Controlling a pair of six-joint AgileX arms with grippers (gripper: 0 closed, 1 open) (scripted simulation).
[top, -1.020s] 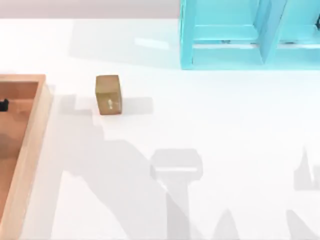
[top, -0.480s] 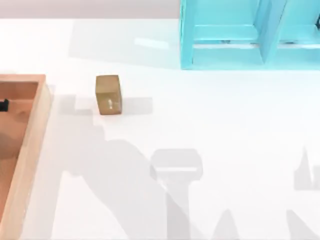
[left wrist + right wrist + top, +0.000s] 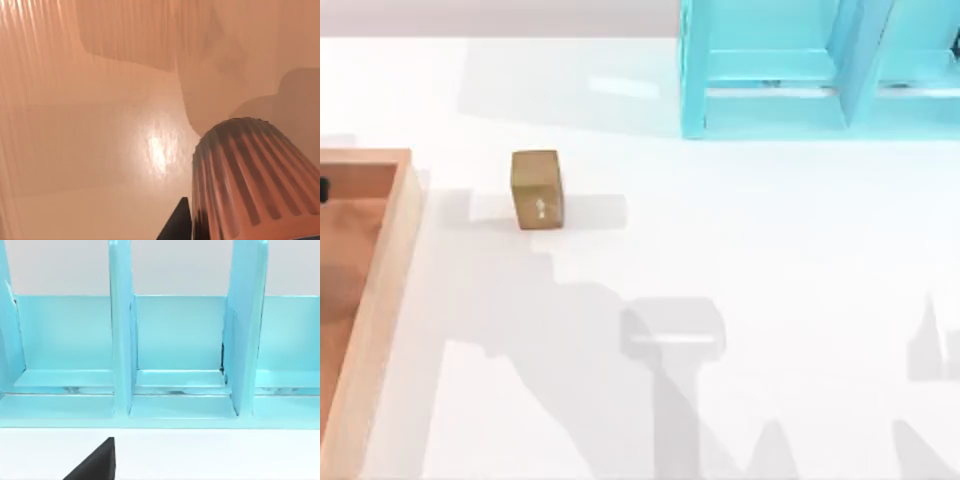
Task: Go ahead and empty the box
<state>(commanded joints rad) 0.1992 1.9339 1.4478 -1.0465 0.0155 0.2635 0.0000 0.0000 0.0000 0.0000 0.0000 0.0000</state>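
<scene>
The box point(image 3: 382, 290) lies at the left edge of the table point(image 3: 770, 300), running from about mid-depth to the near edge, so that only its right wall, part of its far wall and a strip of orange-brown floor are in the top view. A small dark piece of the left gripper point(image 3: 323, 190) pokes in at the left edge over the box floor, close to the far wall. From the left wrist view that gripper hangs close above the inside of the box point(image 3: 100, 150), with one dark fingertip point(image 3: 179, 225) at the edge of the picture beside a ribbed, rounded orange object point(image 3: 250, 185); whether the tip touches it cannot be told, nor whether the jaws are released or clenched.

A tan-brown cube point(image 3: 537, 189) with a white mark on its near face stands on the table just right of the box's far corner, apart from it. A turquoise shelf point(image 3: 820, 70) sits at the far side of the table, right of centre, its compartments open toward the near side.

In the right wrist view the shelf point(image 3: 165, 350) stands straight ahead across a strip of white table, and one dark fingertip point(image 3: 97, 462) of the right gripper shows low in the picture; the state of its jaws cannot be told
</scene>
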